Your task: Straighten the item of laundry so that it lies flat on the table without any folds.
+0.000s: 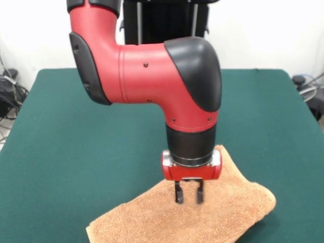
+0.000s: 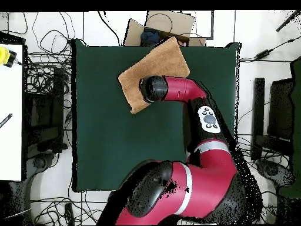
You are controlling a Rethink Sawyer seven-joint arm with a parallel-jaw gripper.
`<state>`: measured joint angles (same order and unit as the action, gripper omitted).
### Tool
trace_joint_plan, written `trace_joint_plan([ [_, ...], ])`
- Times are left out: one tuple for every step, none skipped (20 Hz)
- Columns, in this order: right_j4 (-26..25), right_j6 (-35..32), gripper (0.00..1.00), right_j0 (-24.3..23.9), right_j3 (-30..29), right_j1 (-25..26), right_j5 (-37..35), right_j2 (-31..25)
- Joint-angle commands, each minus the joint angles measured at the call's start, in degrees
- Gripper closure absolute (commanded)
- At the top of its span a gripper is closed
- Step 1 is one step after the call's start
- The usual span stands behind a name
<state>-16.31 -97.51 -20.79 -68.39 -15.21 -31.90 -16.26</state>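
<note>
The item of laundry, an orange-tan terry towel [image 1: 223, 210], lies on the green table [image 1: 76, 152] near its front edge, slanted, with a thick rounded edge on its right side as if doubled over. In the overhead view the towel [image 2: 159, 62] is a tilted rectangle near the table's [image 2: 106, 135] top edge, and the arm's wrist covers its lower part. My gripper [image 1: 189, 195] points straight down over the towel's middle, open, with its fingertips [image 1: 178, 196] at or just above the cloth and nothing between them. From overhead the gripper is hidden under the wrist.
The towel's lower left corner runs out of the front view's bottom edge. Beyond the table's top edge in the overhead view sits a cardboard box [image 2: 161, 22]. Cables [image 2: 50, 76] lie on the floor around the table, and a white desk [image 2: 10, 112] stands at the left.
</note>
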Motion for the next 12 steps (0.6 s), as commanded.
trace_joint_plan([
  [-2.12, -4.75, 0.00, 2.50, -0.59, 4.66, 3.83, 0.33],
  [-2.10, -4.66, 0.00, 2.48, -0.60, 4.65, 3.71, 0.30],
  [-2.07, -4.56, 0.00, 2.45, -0.60, 4.65, 3.60, 0.26],
  [-2.21, -4.33, 0.00, 2.55, -0.76, 4.39, 3.28, 0.54],
  [-2.10, -4.05, 0.00, 2.46, -0.85, 4.32, 2.82, 0.51],
  [-2.01, -3.73, 0.00, 2.33, -0.88, 4.29, 2.53, 0.39],
  [-1.80, -3.48, 0.00, 2.24, -0.84, 4.28, 1.89, 0.30],
  [-1.66, -3.55, 0.00, 2.28, -0.96, 4.12, 1.51, 0.41],
  [-1.60, -3.65, 0.00, 2.38, -1.14, 3.76, 1.04, 0.63],
  [-1.56, -3.88, 0.00, 2.61, -1.25, 3.26, 0.34, 1.04],
  [-1.61, -3.61, 0.00, 2.74, -1.14, 2.72, -0.56, 1.32],
  [-1.65, -3.33, 0.00, 2.87, -1.02, 2.19, -1.45, 1.59],
])
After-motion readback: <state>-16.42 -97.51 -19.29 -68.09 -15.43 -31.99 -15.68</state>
